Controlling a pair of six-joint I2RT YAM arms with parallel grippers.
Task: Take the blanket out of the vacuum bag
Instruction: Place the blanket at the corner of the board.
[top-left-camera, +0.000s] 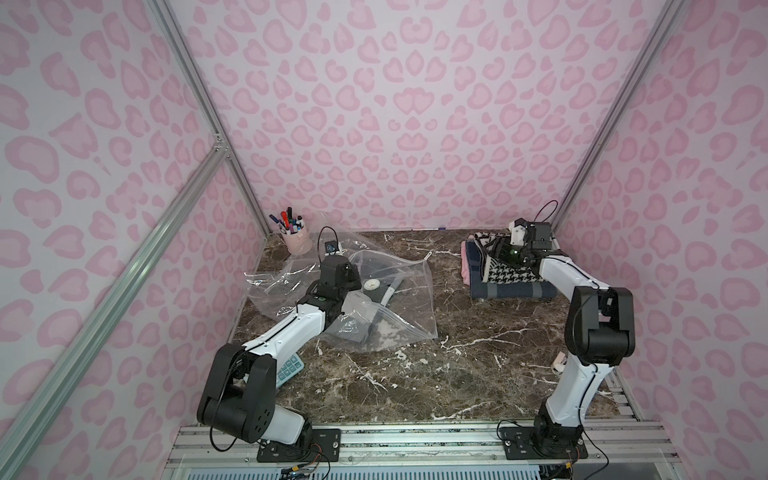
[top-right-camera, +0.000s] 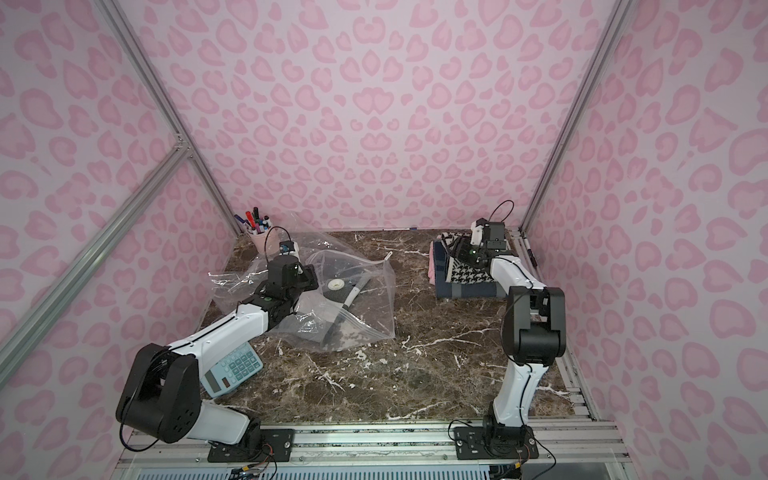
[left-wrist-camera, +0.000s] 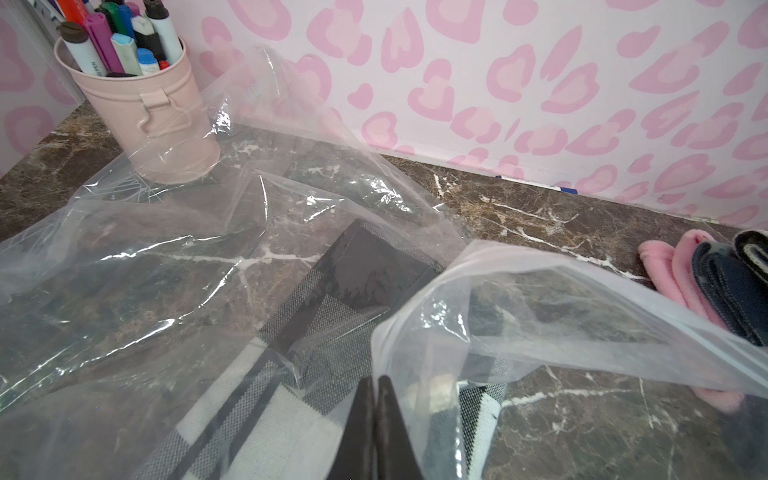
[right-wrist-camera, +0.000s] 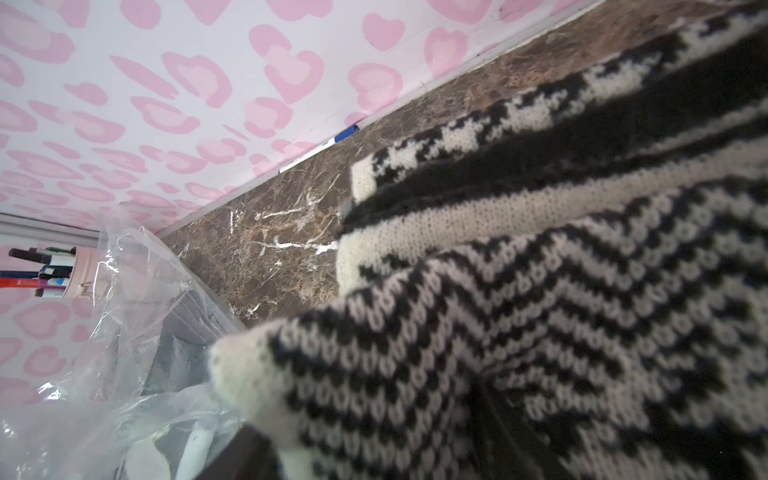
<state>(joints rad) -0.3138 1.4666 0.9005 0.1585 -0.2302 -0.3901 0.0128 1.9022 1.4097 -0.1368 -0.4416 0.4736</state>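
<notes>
**Blanket out, let go**

The houndstooth blanket lies on top of the folded stack at far right, well apart from the vacuum bag, so extraction looks done. Your right pincer sits on it; it's released. Left pincer is clenched on the bag's mouth film. A checked cloth shows through the bag, inside or under unclear. The stack hugs the back wall and bag film laps the pen cup. The mid surface gives room to retreat.

Jaws of right gripper were open against houndstooth blanket. Calculator sat partly under left arm. Cloth in vacuum bag was blurred by plastic.
</notes>
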